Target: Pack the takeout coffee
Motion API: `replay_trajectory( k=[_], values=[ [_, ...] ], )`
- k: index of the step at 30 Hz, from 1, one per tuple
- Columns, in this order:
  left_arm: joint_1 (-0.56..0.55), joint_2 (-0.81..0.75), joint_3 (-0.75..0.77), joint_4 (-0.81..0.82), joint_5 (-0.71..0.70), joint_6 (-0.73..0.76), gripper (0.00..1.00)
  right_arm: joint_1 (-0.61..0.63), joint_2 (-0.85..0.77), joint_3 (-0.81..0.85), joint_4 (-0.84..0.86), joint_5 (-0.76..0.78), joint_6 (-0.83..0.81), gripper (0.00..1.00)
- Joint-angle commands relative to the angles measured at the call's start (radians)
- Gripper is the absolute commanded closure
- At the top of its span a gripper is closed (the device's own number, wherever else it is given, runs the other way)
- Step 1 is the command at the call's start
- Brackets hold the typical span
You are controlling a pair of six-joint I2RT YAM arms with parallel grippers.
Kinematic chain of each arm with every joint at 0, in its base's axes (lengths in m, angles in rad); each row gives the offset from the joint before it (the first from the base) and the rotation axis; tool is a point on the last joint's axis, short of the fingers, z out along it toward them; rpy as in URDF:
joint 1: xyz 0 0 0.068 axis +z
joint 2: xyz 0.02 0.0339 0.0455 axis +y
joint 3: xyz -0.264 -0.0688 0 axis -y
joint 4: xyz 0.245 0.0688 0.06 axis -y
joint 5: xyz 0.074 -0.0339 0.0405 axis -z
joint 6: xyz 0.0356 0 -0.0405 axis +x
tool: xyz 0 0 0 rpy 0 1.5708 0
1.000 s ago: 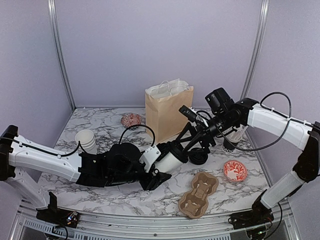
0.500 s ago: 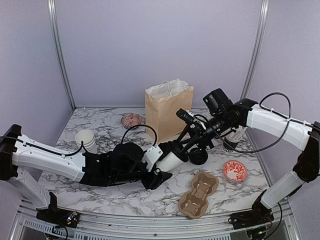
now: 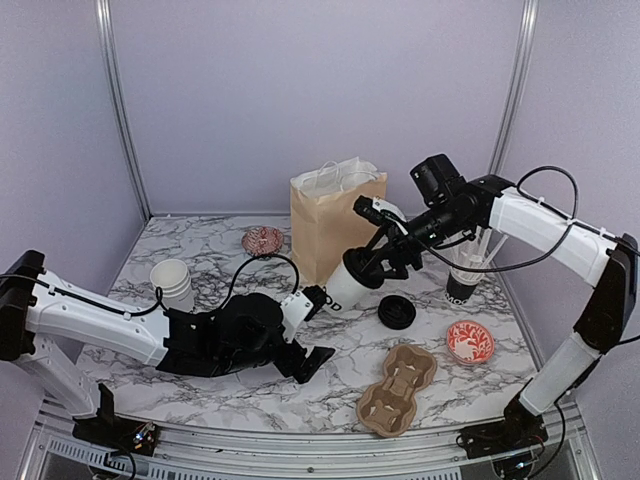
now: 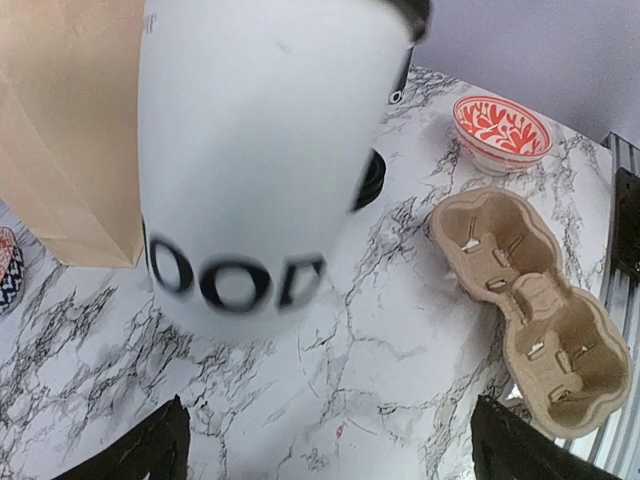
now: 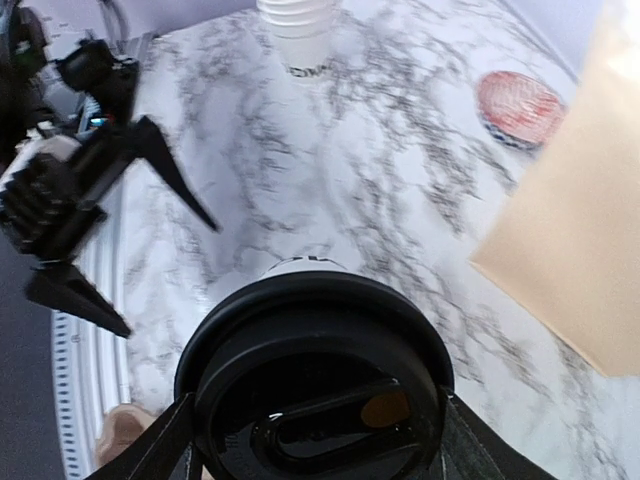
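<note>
A takeout coffee cup [image 3: 347, 281], white with black lettering and a black lid, hangs tilted above the table in front of the paper bag [image 3: 335, 225]. My right gripper [image 3: 372, 266] is shut on its lidded top. In the right wrist view the lid [image 5: 315, 390] fills the space between the fingers [image 5: 160, 450]. My left gripper [image 3: 318, 326] is open and empty just below and in front of the cup. In the left wrist view the cup [image 4: 260, 150] looms above the spread gripper [image 4: 330, 455]. A loose black lid [image 3: 397, 312] lies on the table.
A cardboard cup carrier [image 3: 397, 390] lies front right. A red-patterned bowl [image 3: 470, 342] sits right of it, and another [image 3: 263, 240] sits left of the bag. A stack of white cups [image 3: 173, 282] stands at the left. A dark cup of white sticks [image 3: 465, 275] stands at the right.
The cup has left my left gripper's jaws. My right gripper has drawn it back toward the bag. The left gripper stays low and open.
</note>
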Motion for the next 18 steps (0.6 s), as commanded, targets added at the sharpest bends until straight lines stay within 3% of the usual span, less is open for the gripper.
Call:
replay_trajectory(
  k=[1, 12, 18],
  values=[
    [0.002, -0.054, -0.037, -0.058, -0.025, -0.049, 0.01, -0.065, 0.068, 0.102, -0.036, 0.312, -0.046, 0.36],
    [0.0, -0.087, -0.068, -0.069, -0.007, -0.077, 0.01, -0.122, 0.21, 0.208, -0.07, 0.612, -0.033, 0.35],
    [-0.005, -0.064, -0.058, -0.069, 0.023, -0.062, 0.01, -0.161, 0.288, 0.28, -0.129, 0.629, 0.004, 0.35]
  ],
)
